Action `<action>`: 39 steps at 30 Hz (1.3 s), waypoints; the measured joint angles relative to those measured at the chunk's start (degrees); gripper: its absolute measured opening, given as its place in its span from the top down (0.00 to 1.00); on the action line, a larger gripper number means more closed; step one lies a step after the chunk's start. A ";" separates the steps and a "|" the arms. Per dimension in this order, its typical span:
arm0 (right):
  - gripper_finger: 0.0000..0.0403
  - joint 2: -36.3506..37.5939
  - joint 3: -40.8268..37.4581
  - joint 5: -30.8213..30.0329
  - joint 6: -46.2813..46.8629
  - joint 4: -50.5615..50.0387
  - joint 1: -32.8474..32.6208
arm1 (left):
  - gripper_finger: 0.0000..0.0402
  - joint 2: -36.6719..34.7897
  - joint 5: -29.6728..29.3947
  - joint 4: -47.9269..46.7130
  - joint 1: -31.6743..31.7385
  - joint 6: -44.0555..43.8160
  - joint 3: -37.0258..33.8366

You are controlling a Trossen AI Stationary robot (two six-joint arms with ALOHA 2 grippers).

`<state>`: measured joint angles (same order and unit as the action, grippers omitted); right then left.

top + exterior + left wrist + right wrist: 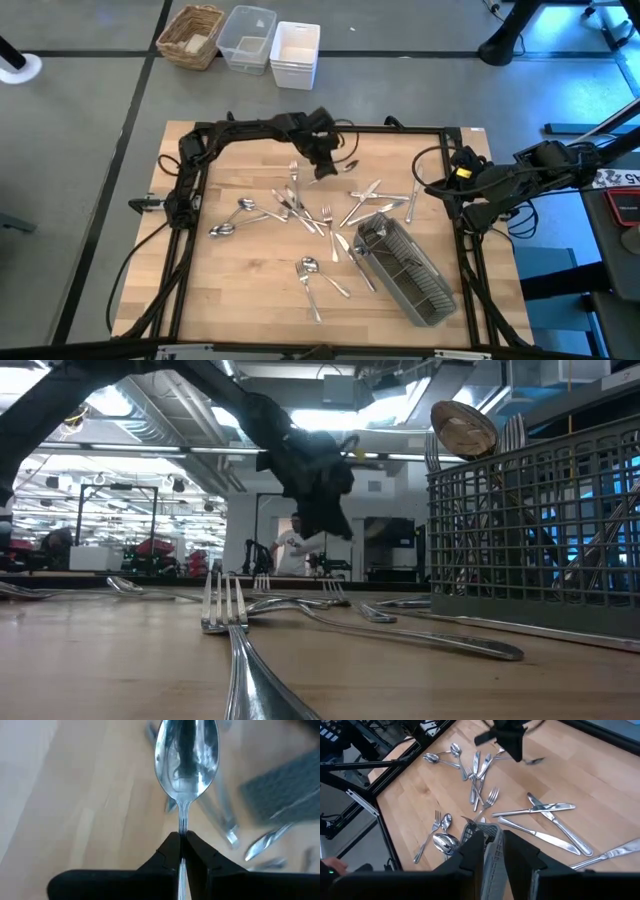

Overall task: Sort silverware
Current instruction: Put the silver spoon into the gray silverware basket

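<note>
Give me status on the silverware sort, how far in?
Early. A few pieces already stand in the caddy. In hand: the left hand is shut on a spoon, lifted above the table. The right hand waits at the table's right edge. Left: most silverware, forks, knives and spoons, lies scattered on the wood.

Lighting: bright, even, from ceiling strip lights (180, 450) seen in the low view. Shadows: soft, faint on the pale wooden tabletop (250, 270). Glare: highlights on the shiny silver metal spoon bowl (187, 757). Blur: left wrist background smeared; nearest steel fork (235, 635) in the low view out of focus.
</note>
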<state>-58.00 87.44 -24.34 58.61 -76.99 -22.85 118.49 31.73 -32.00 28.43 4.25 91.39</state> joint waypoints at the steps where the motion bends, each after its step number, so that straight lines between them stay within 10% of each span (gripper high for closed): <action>1: 0.82 0.00 0.00 0.00 -0.58 0.00 0.00 | 0.99 -0.38 1.24 0.71 0.11 -1.10 0.00; 10: 0.82 0.00 0.00 0.00 -2.13 -0.87 0.00 | 0.99 -4.44 17.27 19.35 -4.12 -15.44 0.00; 18: 0.82 0.00 0.00 -0.18 -2.14 -3.12 0.02 | 0.99 -6.03 18.66 50.32 -14.41 -27.62 0.09; 31: 0.82 0.55 0.00 -1.24 -3.57 -3.13 0.00 | 0.99 -3.54 -27.92 55.39 -33.83 -10.70 0.08; 39: 0.82 0.55 0.04 -4.94 -3.54 -3.24 0.02 | 0.99 3.35 -36.45 66.01 -38.32 -15.62 0.07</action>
<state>-57.45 87.48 -29.28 55.07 -80.23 -22.83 121.84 -4.72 34.01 -9.89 -11.37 91.46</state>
